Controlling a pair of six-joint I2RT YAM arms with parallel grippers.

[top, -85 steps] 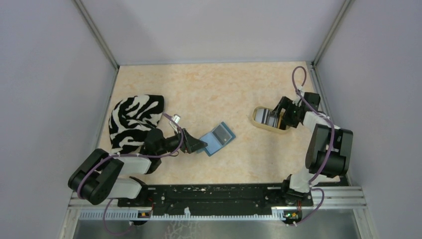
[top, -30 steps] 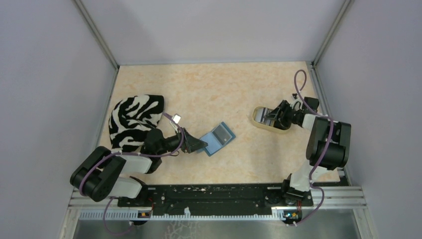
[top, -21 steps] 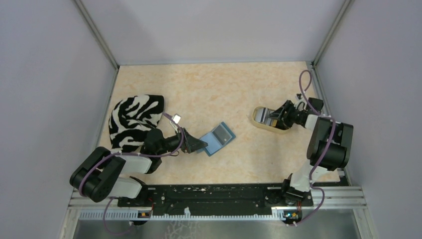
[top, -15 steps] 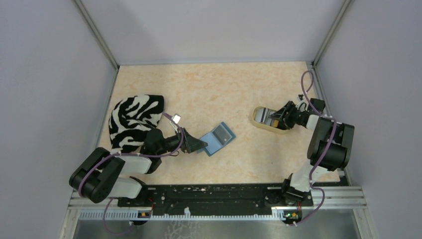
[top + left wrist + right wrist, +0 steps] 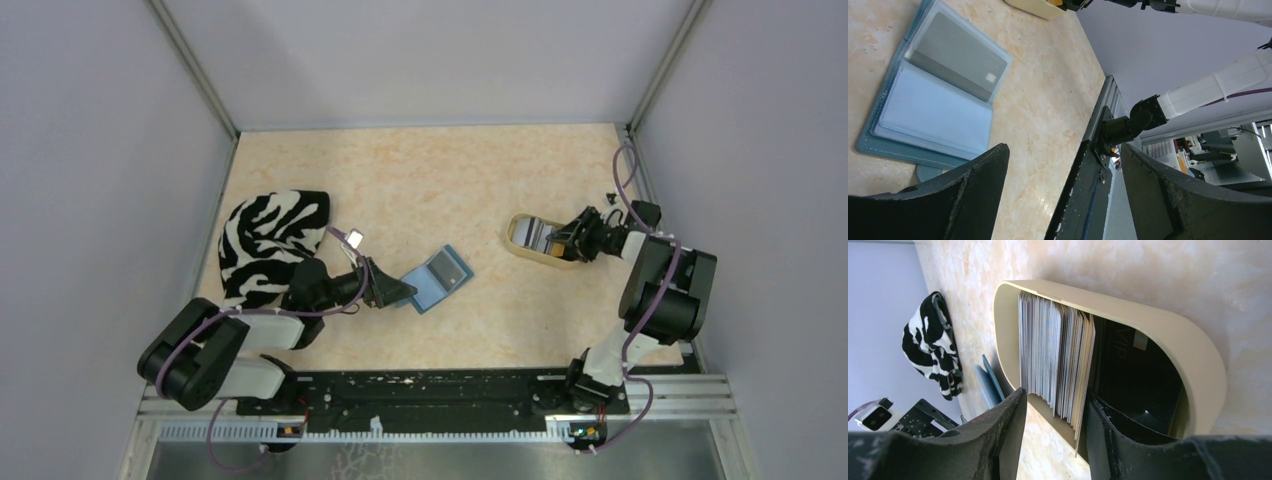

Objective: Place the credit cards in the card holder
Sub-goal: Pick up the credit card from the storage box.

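The teal card holder [image 5: 437,280] lies open at mid-table, with a grey card [image 5: 955,62] in one of its pale blue pockets [image 5: 933,115]. My left gripper [image 5: 393,290] rests just left of it, open, with only table between its fingers [image 5: 963,200]. A thick stack of credit cards [image 5: 1055,352] stands on edge in the beige oval tray [image 5: 1168,335], and a dark card [image 5: 1133,370] lies behind it. My right gripper [image 5: 1055,402] is partly closed and straddles the near end of the stack. One finger [image 5: 1108,440] is against the stack's gold side; the other stands apart from it.
A zebra-striped cloth [image 5: 265,240] lies at the left edge beside my left arm. The tray [image 5: 525,240] sits at the right, near the wall post. The black base rail [image 5: 440,390] runs along the front edge.
My right gripper has turned in place at the tray, and its jaws have narrowed around the card stack. The left arm and card holder have not moved.
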